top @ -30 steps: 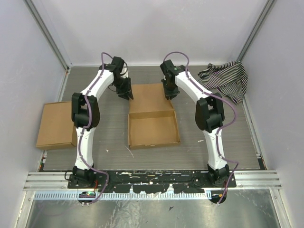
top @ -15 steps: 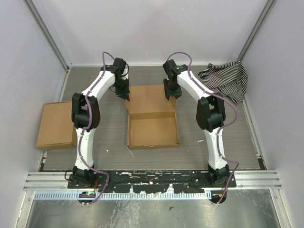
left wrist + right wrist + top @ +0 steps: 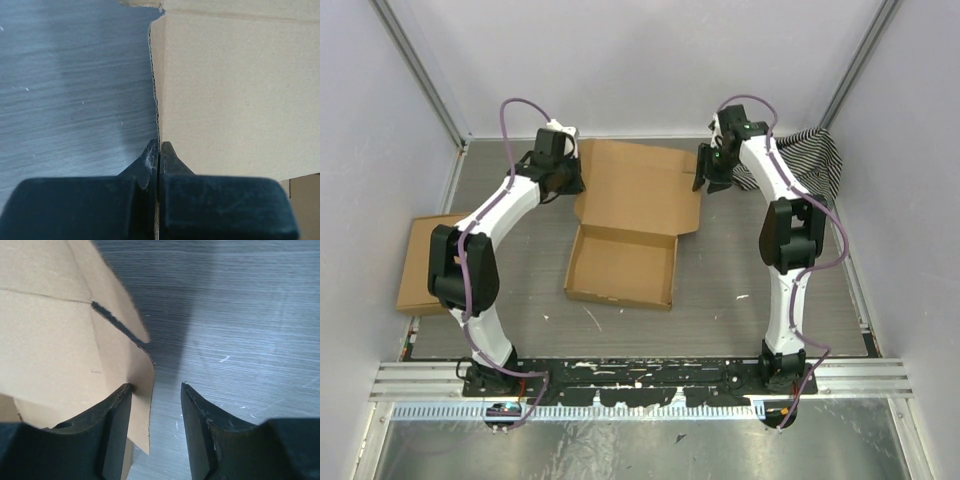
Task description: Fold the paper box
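Obs.: the paper box is found mid-counter, between the two arms. Its shallow tray part lies on the near side and its broad lid panel is opened out toward the far wall. The left fingers are pressed together on the left edge of that panel, with the corrugated edge pinched between them. In the left wrist view the board is seen rising straight out of the closed tips. The panel appears to be held up off the counter by this grip, probably so that it can be swung over on its crease rather than dragged flat. The right fingers are spread. The right edge of the panel, with a slit and a rounded tab, is seen just by the inner finger, partly within the gap, but nothing is clamped. This side is judged to be merely flanked, ready for a fresh hold or a push. The tray walls are seen standing on the near part, so the lid closure is judged to be the step in hand. An oblong cardboard piece lies at the left edge and a striped cloth at the far right, both apart from the work.
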Action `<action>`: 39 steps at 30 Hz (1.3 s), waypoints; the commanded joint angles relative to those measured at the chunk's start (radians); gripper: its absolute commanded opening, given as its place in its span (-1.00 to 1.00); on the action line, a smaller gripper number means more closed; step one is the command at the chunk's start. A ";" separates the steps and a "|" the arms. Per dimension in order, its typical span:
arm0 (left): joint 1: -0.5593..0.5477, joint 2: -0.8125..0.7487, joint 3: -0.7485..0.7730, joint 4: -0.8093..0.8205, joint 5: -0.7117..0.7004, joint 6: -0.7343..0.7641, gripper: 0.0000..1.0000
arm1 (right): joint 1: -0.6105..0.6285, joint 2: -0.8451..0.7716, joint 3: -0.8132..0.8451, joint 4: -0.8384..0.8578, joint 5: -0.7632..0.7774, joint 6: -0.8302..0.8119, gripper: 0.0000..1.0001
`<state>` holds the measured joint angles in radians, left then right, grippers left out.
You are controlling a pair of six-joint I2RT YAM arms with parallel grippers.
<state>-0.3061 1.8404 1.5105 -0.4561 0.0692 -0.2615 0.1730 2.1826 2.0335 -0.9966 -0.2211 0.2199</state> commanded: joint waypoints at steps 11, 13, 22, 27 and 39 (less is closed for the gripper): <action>-0.009 -0.126 -0.159 0.358 0.020 0.090 -1.00 | 0.024 -0.084 0.105 0.036 -0.169 -0.043 0.00; -0.010 -0.132 -0.161 0.362 0.028 0.096 -1.00 | 0.025 -0.075 0.124 0.035 -0.145 -0.036 -0.01; -0.019 -0.145 -0.160 0.364 0.041 0.120 -1.00 | 0.024 -0.014 0.189 -0.010 -0.094 -0.010 -0.54; -0.022 -0.147 -0.155 0.360 0.046 0.119 -1.00 | 0.025 -0.014 0.158 -0.012 -0.048 -0.003 -0.93; -0.024 -0.136 -0.031 0.211 -0.024 0.115 -0.17 | 0.024 -0.139 0.034 0.199 0.051 -0.016 -0.98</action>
<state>-0.3286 1.7309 1.3853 -0.1856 0.0875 -0.1574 0.1936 2.1635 2.0899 -0.9367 -0.2440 0.2176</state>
